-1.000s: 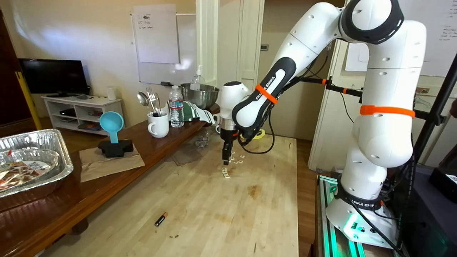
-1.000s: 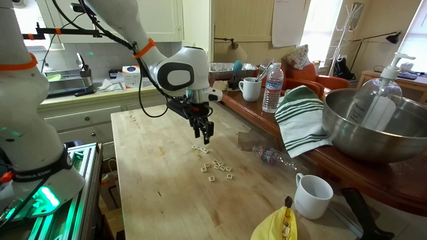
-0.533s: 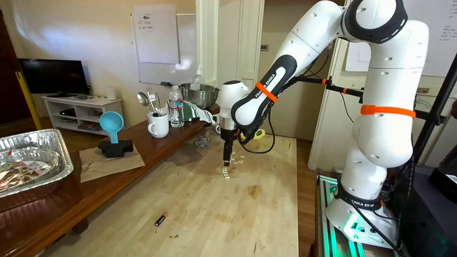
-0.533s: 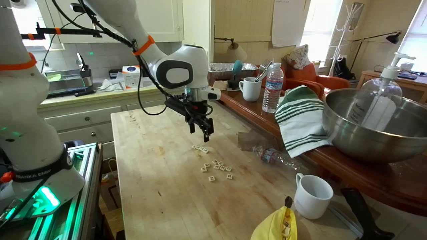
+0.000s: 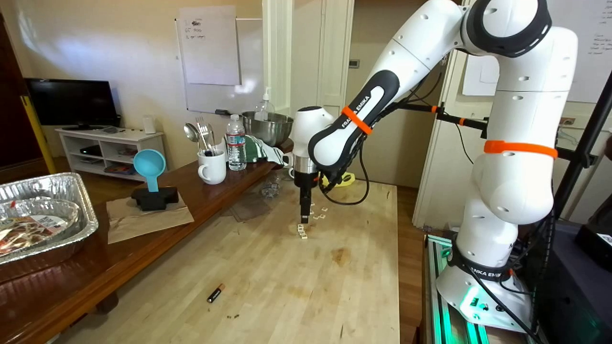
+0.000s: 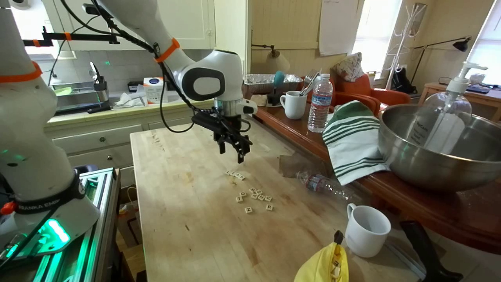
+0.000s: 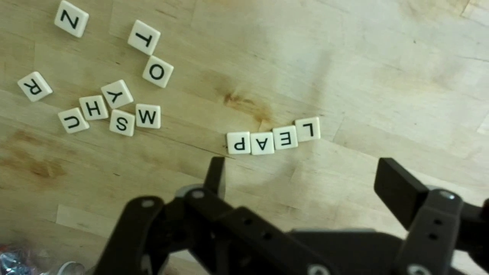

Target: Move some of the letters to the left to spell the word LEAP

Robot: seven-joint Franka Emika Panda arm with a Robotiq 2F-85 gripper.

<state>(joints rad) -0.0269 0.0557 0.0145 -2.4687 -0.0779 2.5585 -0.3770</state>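
Observation:
Small white letter tiles lie flat on the wooden table. In the wrist view L (image 7: 308, 129), E (image 7: 285, 138), A (image 7: 262, 143) and P (image 7: 238, 143) form a close, slightly stepped row, upside down in that view and spelling LEAP. Away from that row lies a loose group with O (image 7: 157, 71), S (image 7: 122, 122), R (image 7: 34, 86) and Z (image 7: 71, 19) among several tiles. My gripper (image 7: 301, 164) stands wide open, nothing between its fingers. It hangs above the table near the row (image 6: 235, 175), apart from every tile, as an exterior view shows.
A raised wooden counter (image 5: 158, 210) runs along the table and carries a mug (image 5: 212, 167) and a water bottle (image 5: 236, 143). On the table lie a battery (image 5: 215, 293), a plastic bottle (image 6: 323, 184), a yellow pouch (image 6: 323, 266) and a white mug (image 6: 368, 231).
My gripper's fingers have spread wider and the hand has risen slightly. The letter tiles have stayed where they were.

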